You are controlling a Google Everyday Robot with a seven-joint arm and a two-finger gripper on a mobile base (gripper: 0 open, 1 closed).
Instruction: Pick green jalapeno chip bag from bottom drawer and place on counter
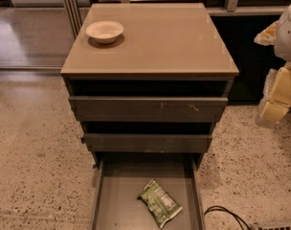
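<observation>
- The gripper (275, 99) hangs at the right edge of the view, partly cut off by the frame.
- Its pale yellow, blocky parts sit lowest, angled down and to the left.
- Above them, a white rounded segment of the arm (290, 30) rises to the top right corner.
- A tan patch on that segment is too blurred to identify.

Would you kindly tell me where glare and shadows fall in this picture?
Camera view: the counter carries a soft sheen along its far edge; the bowl throws a small shadow; the gaps above the two upper drawers are black; the bottom drawer and green jalapeno chip bag are evenly lit; the gripper, at the right edge, is brightly lit.
</observation>
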